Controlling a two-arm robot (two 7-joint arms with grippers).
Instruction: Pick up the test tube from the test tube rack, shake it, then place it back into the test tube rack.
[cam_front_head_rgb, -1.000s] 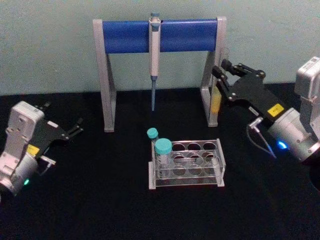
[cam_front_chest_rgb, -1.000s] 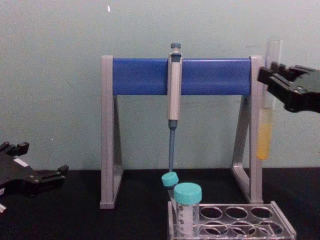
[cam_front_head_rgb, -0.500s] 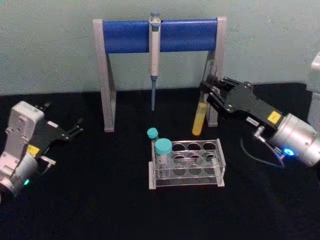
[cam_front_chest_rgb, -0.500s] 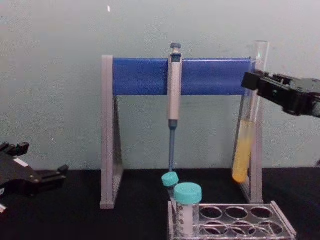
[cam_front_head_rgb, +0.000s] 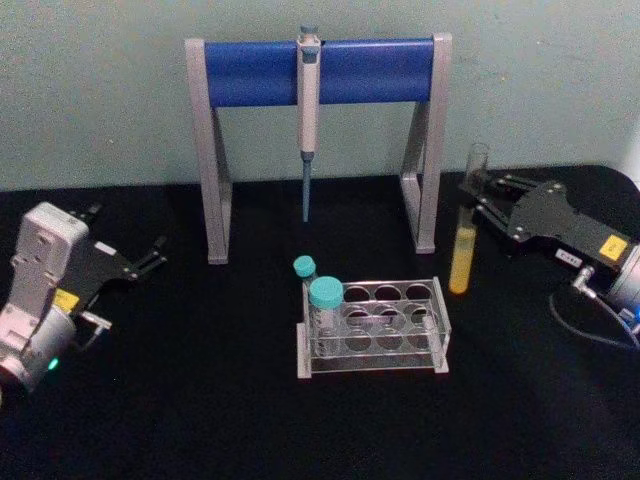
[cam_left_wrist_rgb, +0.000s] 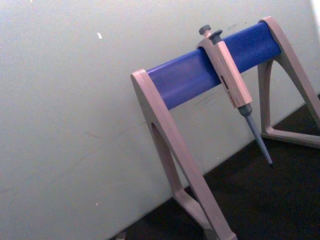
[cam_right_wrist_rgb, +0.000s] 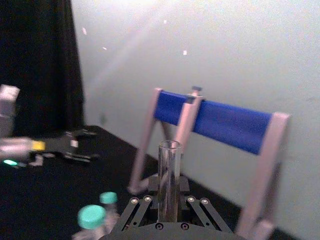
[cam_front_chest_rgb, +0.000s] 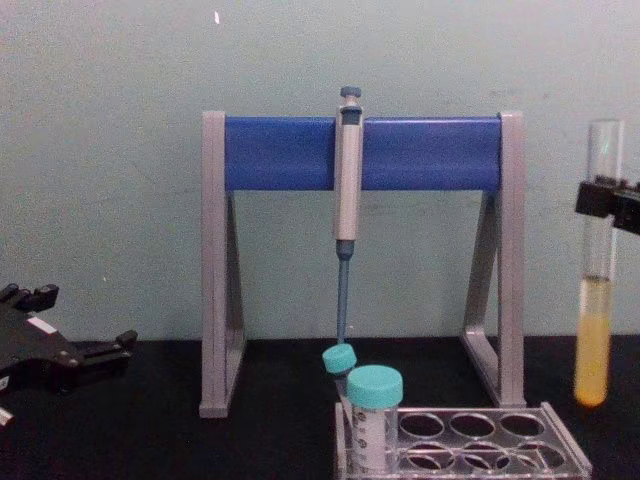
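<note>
My right gripper (cam_front_head_rgb: 476, 203) is shut on the test tube (cam_front_head_rgb: 463, 228), a long clear capless tube with yellow liquid in its lower part. The tube (cam_front_chest_rgb: 597, 270) hangs upright in the air, to the right of the test tube rack (cam_front_head_rgb: 436, 322) and clear of it. In the right wrist view the tube (cam_right_wrist_rgb: 169, 175) stands between the fingers. The low clear rack (cam_front_chest_rgb: 560, 460) holds two teal-capped tubes (cam_front_head_rgb: 325, 300) at its left end. My left gripper (cam_front_head_rgb: 126, 232) rests open at the table's left side, with nothing in it.
A grey-and-blue pipette stand (cam_front_head_rgb: 318, 72) stands behind the rack with a pipette (cam_front_head_rgb: 309, 110) hanging from its bar. Its right leg (cam_front_head_rgb: 428, 160) is close to the held tube. Black cloth covers the table, and a pale wall lies behind.
My right gripper has swung the tube from a tilt beside the stand's right leg out to the right, where it now hangs upright. The left arm has not moved.
</note>
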